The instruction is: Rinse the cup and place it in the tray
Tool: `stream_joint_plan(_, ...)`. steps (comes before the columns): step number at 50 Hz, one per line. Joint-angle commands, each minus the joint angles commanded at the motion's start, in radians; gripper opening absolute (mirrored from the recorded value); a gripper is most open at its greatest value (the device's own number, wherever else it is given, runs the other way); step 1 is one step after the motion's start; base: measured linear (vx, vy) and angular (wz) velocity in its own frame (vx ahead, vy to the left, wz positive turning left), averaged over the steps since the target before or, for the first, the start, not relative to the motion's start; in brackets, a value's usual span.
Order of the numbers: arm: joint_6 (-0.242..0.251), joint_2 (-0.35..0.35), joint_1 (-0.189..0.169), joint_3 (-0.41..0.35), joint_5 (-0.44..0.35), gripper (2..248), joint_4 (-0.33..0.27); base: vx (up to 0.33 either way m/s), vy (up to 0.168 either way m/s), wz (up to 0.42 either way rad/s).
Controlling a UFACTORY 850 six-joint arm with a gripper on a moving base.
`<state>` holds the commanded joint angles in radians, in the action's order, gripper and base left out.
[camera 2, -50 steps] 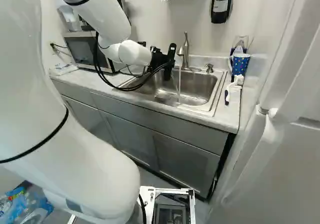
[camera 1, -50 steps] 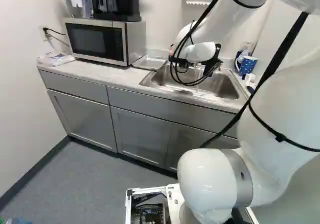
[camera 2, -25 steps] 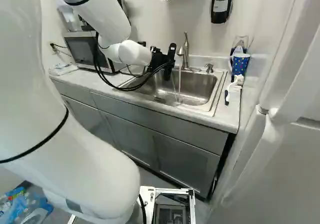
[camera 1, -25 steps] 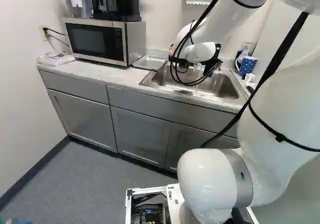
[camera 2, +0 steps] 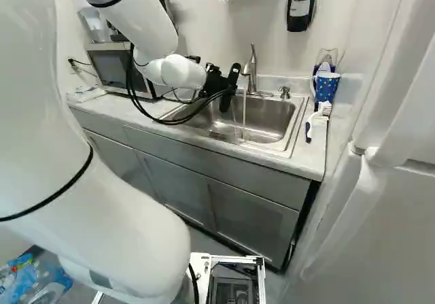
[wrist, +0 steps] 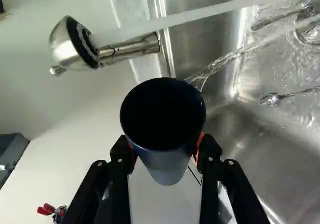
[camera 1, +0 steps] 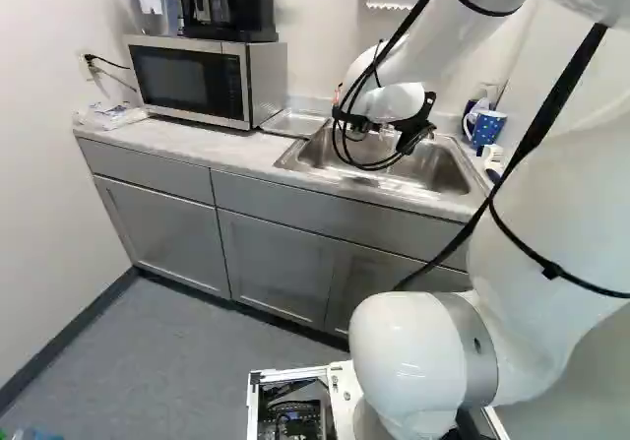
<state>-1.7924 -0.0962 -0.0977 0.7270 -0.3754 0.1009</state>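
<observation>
Gripper (wrist: 166, 150): leaning over further than in the earlier frame, carrying the cup. Cup (wrist: 162, 116): hanging over the sink (camera 2: 262, 139), both fingers gripping it, water spilling at its rim. Rinsing: seemingly progressing. Outstanding: placing in the tray, apparently waiting beside the microwave (camera 1: 189, 81).

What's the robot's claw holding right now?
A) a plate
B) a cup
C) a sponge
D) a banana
B: the wrist view shows the cup between the two fingers of the claw, one on each side of it.
</observation>
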Motion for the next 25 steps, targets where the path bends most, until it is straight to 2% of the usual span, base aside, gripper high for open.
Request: stream_joint_plan(25,0.0,0.0,0.0,0.0,0.0,126,0.0,0.0,0.0,0.0)
